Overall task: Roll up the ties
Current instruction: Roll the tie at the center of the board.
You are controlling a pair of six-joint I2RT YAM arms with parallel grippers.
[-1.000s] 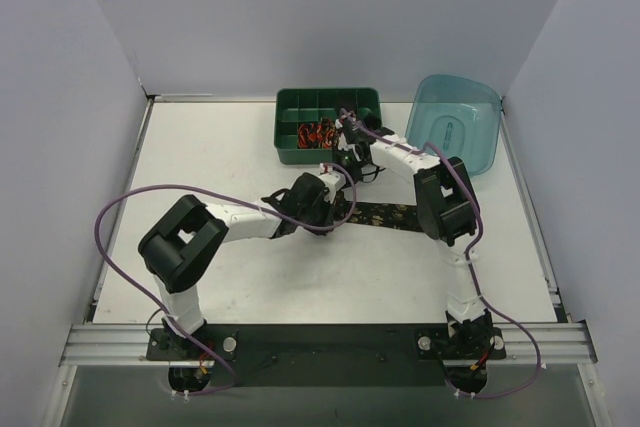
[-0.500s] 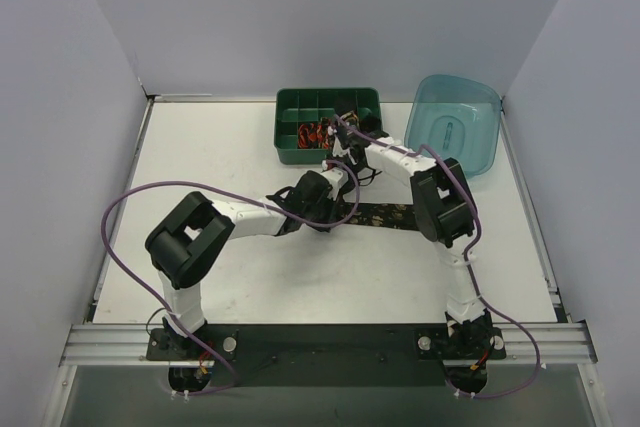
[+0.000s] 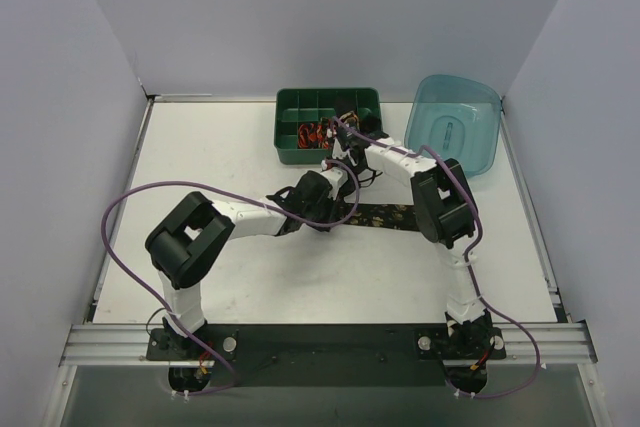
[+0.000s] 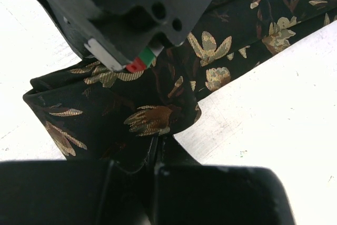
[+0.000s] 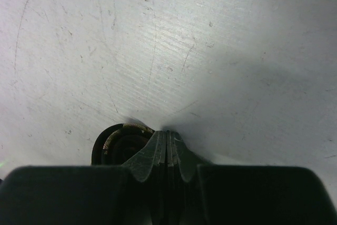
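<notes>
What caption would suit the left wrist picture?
Left end effector shut on a folded black, gold-flowered tie on the white table.

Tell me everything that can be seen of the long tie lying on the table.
The long tie is black, woven-looking fabric with gold flower and leaf motifs. Its strip lies flat on the white table. One end is folded back over itself into a loose loop, and the left gripper has its jaws shut on that fold's edge.
</notes>
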